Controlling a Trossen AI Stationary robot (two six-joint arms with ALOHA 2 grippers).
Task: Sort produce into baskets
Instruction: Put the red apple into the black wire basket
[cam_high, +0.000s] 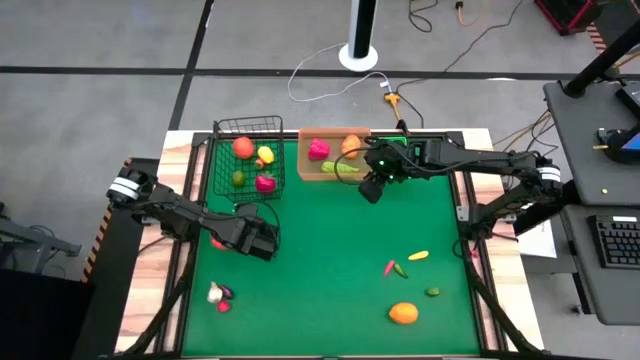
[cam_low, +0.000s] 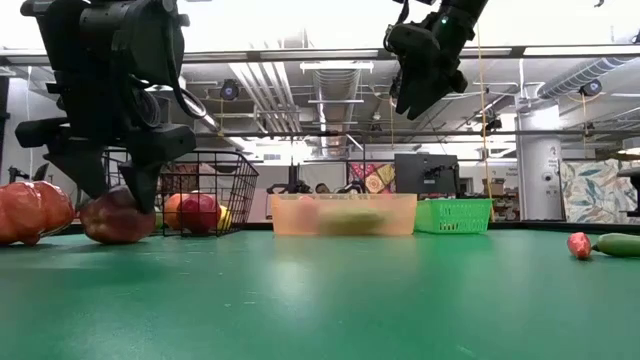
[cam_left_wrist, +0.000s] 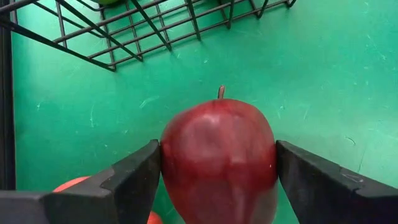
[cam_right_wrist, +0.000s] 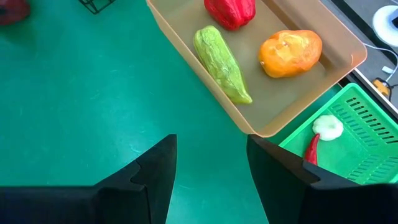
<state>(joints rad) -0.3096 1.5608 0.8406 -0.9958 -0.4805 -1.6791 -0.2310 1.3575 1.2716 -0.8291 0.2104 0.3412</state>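
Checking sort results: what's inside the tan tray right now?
The tan tray holds a red pepper, a green cucumber and an orange piece. The right wrist view crops its far end.

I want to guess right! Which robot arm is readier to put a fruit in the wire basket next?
Probably the left. The left gripper already has its fingers around the red apple, beside the black wire basket. The right gripper hangs empty and open near the tan tray.
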